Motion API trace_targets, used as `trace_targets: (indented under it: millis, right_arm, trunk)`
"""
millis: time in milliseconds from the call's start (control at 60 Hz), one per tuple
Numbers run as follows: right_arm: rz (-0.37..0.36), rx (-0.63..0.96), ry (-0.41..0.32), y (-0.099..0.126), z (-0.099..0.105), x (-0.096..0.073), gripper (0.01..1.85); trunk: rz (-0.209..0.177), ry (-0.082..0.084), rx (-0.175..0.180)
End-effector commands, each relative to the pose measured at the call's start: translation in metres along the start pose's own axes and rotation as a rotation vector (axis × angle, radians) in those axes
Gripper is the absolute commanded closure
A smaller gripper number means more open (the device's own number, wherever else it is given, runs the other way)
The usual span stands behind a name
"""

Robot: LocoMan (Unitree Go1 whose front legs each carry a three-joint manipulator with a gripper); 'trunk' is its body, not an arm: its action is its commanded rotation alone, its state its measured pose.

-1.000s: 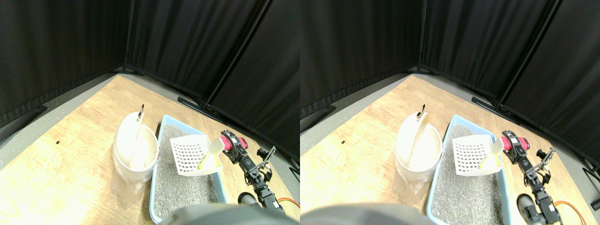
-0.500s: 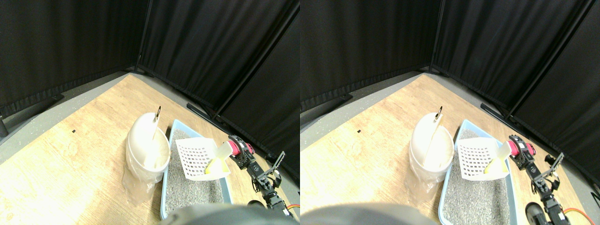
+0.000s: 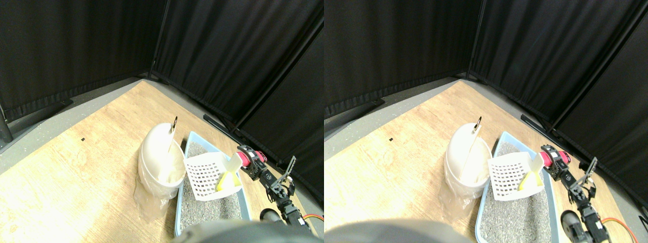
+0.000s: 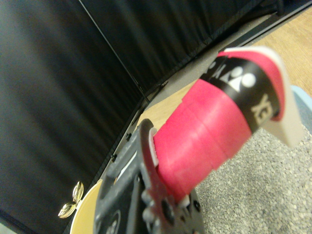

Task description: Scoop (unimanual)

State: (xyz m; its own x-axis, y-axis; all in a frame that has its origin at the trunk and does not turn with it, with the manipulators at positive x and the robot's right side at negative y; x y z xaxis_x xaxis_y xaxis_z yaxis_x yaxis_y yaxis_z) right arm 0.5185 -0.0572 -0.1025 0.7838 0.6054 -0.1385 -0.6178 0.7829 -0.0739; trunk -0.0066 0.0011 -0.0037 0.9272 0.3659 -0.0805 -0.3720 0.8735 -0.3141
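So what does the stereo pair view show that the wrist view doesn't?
Only the stereo pair view shows the white slotted scoop head raised over the blue litter tray, a yellow piece lying in the scoop, and the whole white lined bin beside the tray. Only the wrist view shows the black band around the handle close up. Both show the pink wrapped handle, the right tool, grey litter and black curtains.

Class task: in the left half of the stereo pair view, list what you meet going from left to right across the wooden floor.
White bin → slotted white scoop held above the blue litter tray → pink wrapped handle → right gripper and its arm.
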Motion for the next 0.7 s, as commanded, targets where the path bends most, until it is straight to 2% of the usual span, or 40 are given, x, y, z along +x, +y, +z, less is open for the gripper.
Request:
trace_targets:
  millis: [17, 217, 367, 417, 700]
  right_arm:
    - [0.016, -0.02, -0.044, 0.005, 0.009, 0.004, 1.81]
    - [0.005, -0.051, 0.0, 0.006, 0.009, 0.008, 1.81]
    - [-0.056, -0.106, 0.044, 0.009, 0.012, 0.011, 1.81]
    - [-0.047, -0.102, 0.037, 0.009, 0.012, 0.012, 1.81]
    - [-0.109, -0.11, 0.041, 0.007, 0.017, 0.014, 1.81]
  trunk:
    - [0.021, 0.025, 0.004]
    - [0.02, 0.025, 0.009]
    - [0.016, 0.021, 0.011]
    - [0.014, 0.02, 0.014]
    - [0.008, 0.021, 0.017]
